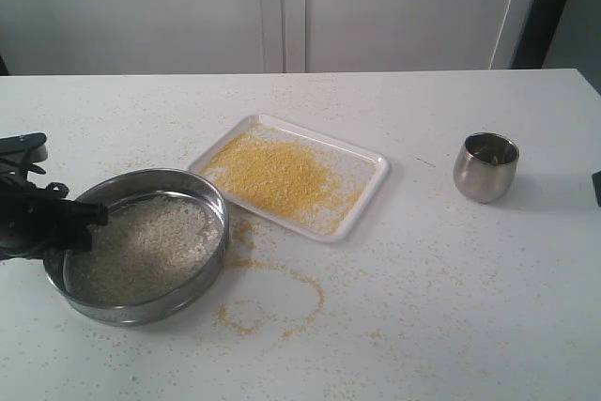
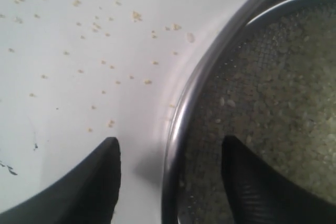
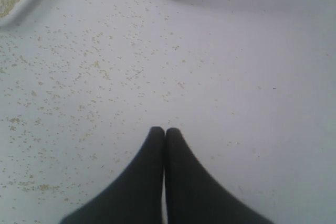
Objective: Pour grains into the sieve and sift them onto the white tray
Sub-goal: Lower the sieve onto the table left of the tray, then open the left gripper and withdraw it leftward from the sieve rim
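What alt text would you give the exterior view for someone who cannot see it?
A steel sieve of pale grains sits on a white table, the left end effector at its rim. Beside it a white tray holds yellow meal; more meal is scattered on the table, and a steel cup stands to the right.
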Motion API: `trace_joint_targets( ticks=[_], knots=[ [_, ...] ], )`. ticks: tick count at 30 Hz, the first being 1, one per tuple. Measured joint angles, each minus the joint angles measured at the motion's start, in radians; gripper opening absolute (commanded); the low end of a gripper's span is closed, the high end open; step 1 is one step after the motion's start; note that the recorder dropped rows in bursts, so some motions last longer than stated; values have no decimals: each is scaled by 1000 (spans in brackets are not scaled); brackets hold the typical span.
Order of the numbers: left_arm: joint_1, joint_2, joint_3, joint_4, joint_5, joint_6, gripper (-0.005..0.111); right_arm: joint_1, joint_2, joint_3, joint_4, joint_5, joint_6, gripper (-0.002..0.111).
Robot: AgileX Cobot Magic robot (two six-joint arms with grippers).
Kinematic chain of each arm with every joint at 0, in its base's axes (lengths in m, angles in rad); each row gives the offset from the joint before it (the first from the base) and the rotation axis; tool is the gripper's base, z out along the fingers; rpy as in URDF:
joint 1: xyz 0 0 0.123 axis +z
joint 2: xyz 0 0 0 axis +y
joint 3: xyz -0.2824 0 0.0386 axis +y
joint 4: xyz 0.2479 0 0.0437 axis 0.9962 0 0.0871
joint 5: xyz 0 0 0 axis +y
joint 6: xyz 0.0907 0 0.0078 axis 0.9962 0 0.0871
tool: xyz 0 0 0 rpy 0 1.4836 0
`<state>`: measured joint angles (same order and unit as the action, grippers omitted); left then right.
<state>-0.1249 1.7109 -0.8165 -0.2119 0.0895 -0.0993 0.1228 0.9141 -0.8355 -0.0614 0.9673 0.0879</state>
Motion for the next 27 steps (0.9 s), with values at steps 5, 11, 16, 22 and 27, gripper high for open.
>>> trace_joint_targets(
  ticks=[5, 11, 16, 22, 27],
  knots=[
    [0, -30, 0, 0, 5, 0, 61, 0, 0, 0, 0, 0, 0, 0],
    [0, -73, -11, 0, 58, 2, 59, 0, 0, 0, 0, 0, 0, 0],
    [0, -151, -21, -4, 134, 16, 30, 0, 0, 0, 0, 0, 0, 0],
    [0, -274, -21, 0, 311, 25, 0, 0, 0, 0, 0, 0, 0, 0],
    [0, -346, -21, 41, 471, 29, 0, 0, 0, 0, 0, 0, 0, 0]
  ],
)
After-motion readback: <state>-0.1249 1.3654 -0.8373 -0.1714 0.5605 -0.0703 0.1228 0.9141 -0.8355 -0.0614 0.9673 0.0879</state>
